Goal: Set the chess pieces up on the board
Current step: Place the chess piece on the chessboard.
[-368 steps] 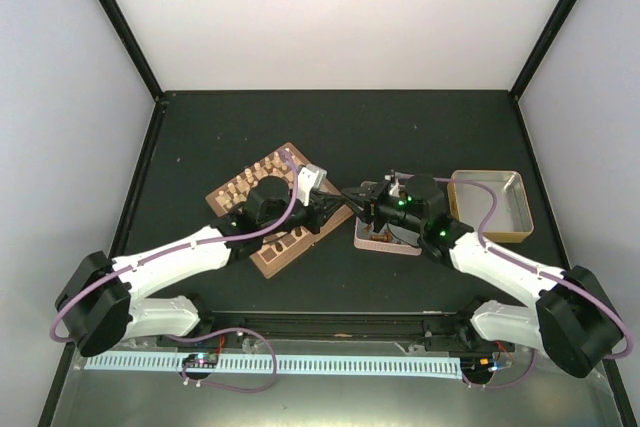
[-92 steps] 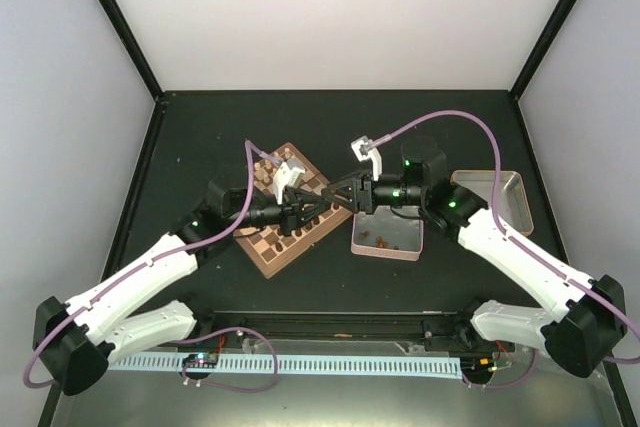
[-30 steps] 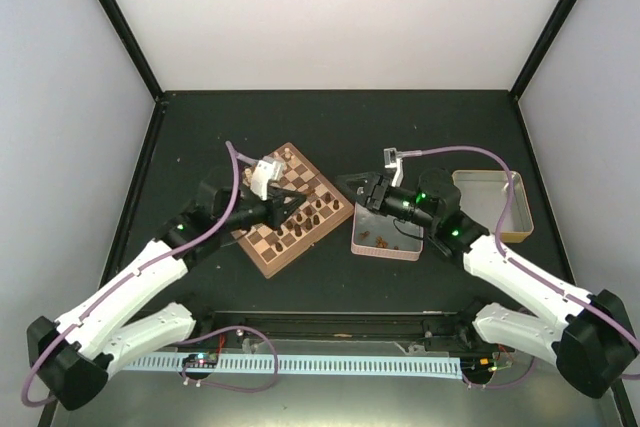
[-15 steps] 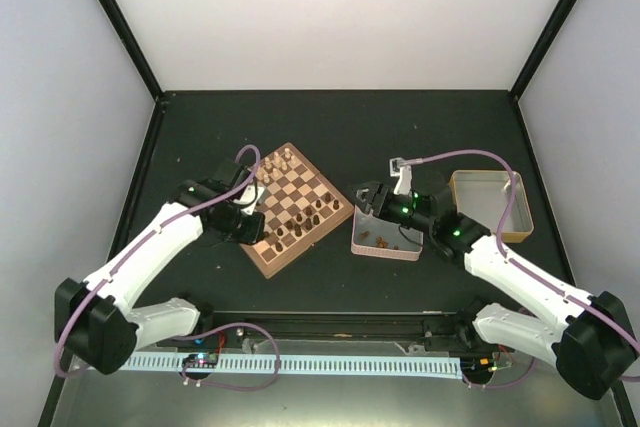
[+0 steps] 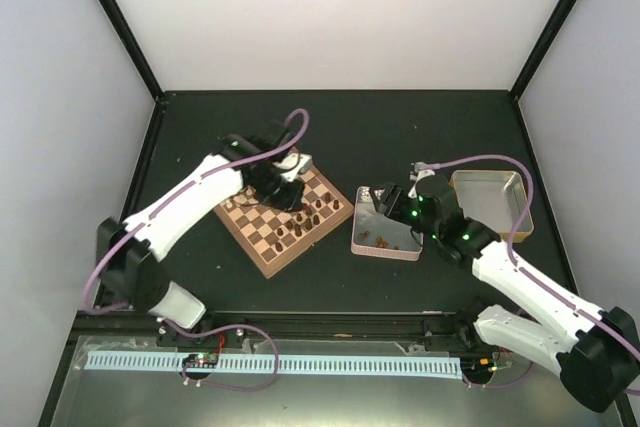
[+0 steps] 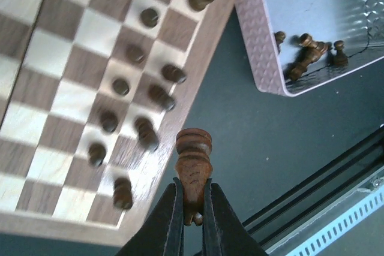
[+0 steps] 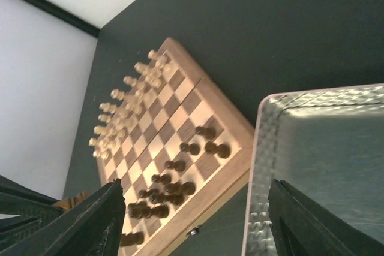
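The left claw (image 6: pixel 193 211) is closed tightly on one dark chess piece (image 6: pixel 193 160). The board (image 6: pixel 78 28) lies below this claw and to its left, and other dark pieces (image 6: pixel 147 133) stand on it. The right claw (image 7: pixel 195 208) is wide open and empty, with the tin (image 7: pixel 324 148) under its right finger.

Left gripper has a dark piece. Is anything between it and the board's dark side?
Nothing visible blocks it. The left gripper holds the dark piece near the rim of the board; only the standing dark pieces crowd the nearby squares.
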Controlling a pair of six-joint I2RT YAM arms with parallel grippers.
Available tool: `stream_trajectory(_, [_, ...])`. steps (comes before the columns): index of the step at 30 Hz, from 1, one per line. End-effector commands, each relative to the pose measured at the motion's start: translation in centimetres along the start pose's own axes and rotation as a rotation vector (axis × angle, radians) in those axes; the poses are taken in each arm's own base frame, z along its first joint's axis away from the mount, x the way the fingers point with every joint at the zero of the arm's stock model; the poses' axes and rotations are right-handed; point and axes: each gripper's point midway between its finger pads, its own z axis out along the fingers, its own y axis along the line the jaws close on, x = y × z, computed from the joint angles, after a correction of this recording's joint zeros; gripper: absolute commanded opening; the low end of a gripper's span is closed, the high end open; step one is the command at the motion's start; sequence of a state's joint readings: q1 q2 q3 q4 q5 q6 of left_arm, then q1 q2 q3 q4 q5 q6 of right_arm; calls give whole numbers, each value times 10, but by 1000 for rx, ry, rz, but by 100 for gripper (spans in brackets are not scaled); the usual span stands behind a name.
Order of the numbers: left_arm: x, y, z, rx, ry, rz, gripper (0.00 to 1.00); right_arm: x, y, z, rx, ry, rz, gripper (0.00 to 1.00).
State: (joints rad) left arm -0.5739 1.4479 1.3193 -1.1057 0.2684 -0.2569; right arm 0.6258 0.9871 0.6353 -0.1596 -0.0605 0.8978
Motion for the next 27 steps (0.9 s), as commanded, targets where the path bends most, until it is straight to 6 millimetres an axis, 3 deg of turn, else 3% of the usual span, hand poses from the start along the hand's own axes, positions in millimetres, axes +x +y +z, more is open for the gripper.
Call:
stream_trajectory(1, [-26,-23,6,-41,45,92,2,-16,-31,-18,139,-125,-13,67])
stream_trajectory(5, [-43,-31,21,-127,97,142,4,-20,-41,-29,161,-183,-7,67])
stream_trajectory(10, [-48,-39,51,-177,186,194,4,-23,-50,-36,194,-213,-11,67])
stream_trajectory(25, [-49,-13,105,-349,332,233,7,-19,-59,-39,213,-218,-17,68])
stream_trajectory(27, [-48,-17,111,-314,349,243,7,-20,-59,-39,213,-219,-16,68])
